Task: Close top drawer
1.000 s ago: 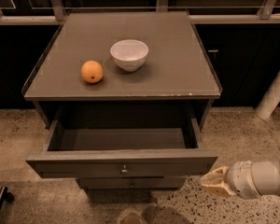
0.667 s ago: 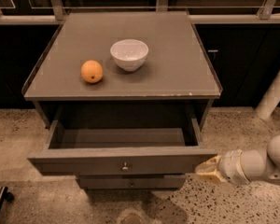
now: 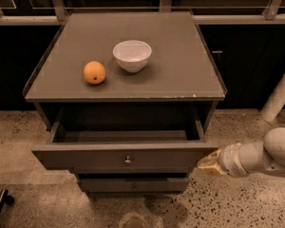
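The top drawer (image 3: 126, 158) of the grey-brown cabinet stands pulled out and looks empty inside; its flat front has a small round metal knob (image 3: 128, 160) at centre. My gripper (image 3: 207, 164) comes in from the right on a white arm, its tip right at the right end of the drawer front, touching or nearly touching it. A lower, narrower drawer (image 3: 133, 185) shows beneath, slightly out.
On the cabinet top (image 3: 180, 75) sit an orange (image 3: 94, 72) and a white bowl (image 3: 132, 55). A speckled floor surrounds the cabinet. A white post (image 3: 280, 94) stands at the right. Dark cabinets and a rail line the back.
My gripper has moved forward toward the cabinet, staying at the right end of the drawer front. The drawer front sits slightly further in toward the cabinet.
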Controlling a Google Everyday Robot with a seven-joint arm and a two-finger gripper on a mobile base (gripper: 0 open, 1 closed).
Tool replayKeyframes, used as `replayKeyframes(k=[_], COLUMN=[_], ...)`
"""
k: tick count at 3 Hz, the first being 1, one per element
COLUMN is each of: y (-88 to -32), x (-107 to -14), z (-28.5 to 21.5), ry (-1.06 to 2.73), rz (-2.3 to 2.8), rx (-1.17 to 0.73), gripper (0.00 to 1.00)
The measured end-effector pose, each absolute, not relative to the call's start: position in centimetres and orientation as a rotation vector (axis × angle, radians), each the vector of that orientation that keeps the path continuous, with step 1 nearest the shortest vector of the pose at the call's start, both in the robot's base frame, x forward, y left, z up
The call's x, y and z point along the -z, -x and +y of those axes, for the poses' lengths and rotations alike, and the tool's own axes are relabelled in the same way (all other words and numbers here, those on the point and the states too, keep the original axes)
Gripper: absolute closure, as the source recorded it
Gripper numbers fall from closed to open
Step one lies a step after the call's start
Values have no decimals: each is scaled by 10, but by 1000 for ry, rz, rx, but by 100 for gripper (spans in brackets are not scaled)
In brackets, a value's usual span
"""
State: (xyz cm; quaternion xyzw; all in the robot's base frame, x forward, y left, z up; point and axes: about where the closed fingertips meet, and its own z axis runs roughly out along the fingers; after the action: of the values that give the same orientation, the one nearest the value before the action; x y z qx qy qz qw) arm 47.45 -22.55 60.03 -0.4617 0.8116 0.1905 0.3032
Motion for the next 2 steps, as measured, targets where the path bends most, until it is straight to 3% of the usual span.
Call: replayKeyframes(k=[2], y=[-506], x=[-600], z=[-229], ry=[1235], rz=[2170], rx=[-451], gripper=[100])
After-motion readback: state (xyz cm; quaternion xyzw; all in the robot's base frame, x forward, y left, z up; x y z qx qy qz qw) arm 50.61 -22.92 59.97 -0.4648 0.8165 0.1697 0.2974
